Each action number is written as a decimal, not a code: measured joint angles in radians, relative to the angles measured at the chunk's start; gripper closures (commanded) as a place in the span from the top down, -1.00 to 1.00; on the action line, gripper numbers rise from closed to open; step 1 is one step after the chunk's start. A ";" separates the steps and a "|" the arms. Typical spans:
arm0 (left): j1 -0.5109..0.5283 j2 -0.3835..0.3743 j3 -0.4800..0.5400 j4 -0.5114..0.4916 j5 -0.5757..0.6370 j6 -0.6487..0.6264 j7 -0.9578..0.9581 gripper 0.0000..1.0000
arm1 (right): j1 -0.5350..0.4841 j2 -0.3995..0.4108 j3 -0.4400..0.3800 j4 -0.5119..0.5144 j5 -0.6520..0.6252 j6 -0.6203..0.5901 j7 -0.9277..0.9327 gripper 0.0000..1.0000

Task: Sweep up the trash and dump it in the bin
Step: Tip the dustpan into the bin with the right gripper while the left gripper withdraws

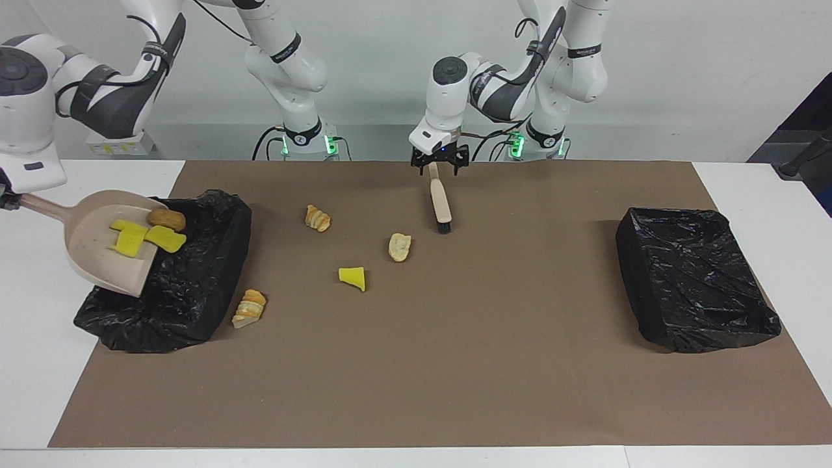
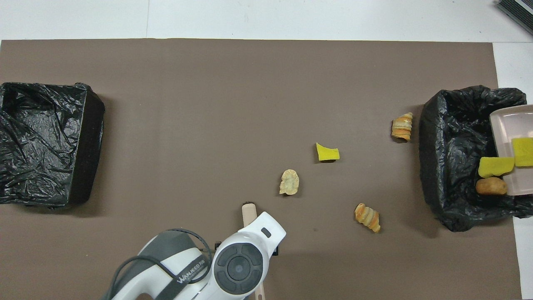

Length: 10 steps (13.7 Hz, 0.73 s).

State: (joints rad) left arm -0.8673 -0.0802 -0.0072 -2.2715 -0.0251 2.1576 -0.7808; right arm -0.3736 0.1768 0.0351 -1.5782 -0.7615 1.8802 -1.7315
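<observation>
My right gripper (image 1: 4,197), at the view's edge, is shut on the handle of the beige dustpan (image 1: 97,260), held tilted over the black bin (image 1: 182,286) at the right arm's end. Two yellow sponge pieces (image 1: 130,238) lie in the pan, and a brown bread piece (image 1: 166,219) sits at its lip, over the bin (image 2: 454,166). Several more bits of trash lie on the mat: two croissant pieces (image 1: 318,218) (image 1: 249,307), a pale bread piece (image 1: 400,247) and a yellow sponge chunk (image 1: 353,277). My left gripper (image 1: 441,162) stands open around the handle end of the brush (image 1: 442,205), which lies on the mat.
A second black-lined bin (image 1: 695,279) stands at the left arm's end of the brown mat (image 1: 455,364). White table surface borders the mat on both ends.
</observation>
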 measured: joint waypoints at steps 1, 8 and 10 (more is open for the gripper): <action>0.041 0.006 0.002 0.026 0.054 0.000 0.020 1.00 | 0.017 -0.006 0.000 -0.005 -0.031 -0.018 0.000 -1.00; 0.362 0.012 0.008 0.336 0.131 -0.153 0.420 1.00 | 0.095 -0.055 0.007 -0.043 -0.251 -0.081 0.000 -1.00; 0.427 0.012 0.009 0.430 0.132 -0.193 0.509 1.00 | 0.138 -0.072 0.009 -0.044 -0.286 -0.115 0.000 -1.00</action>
State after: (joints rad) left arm -0.4400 -0.0682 0.0015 -1.8415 0.1067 1.9642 -0.2722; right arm -0.2358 0.1053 0.0437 -1.6218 -1.0477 1.7650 -1.7310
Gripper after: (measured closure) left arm 0.000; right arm 0.670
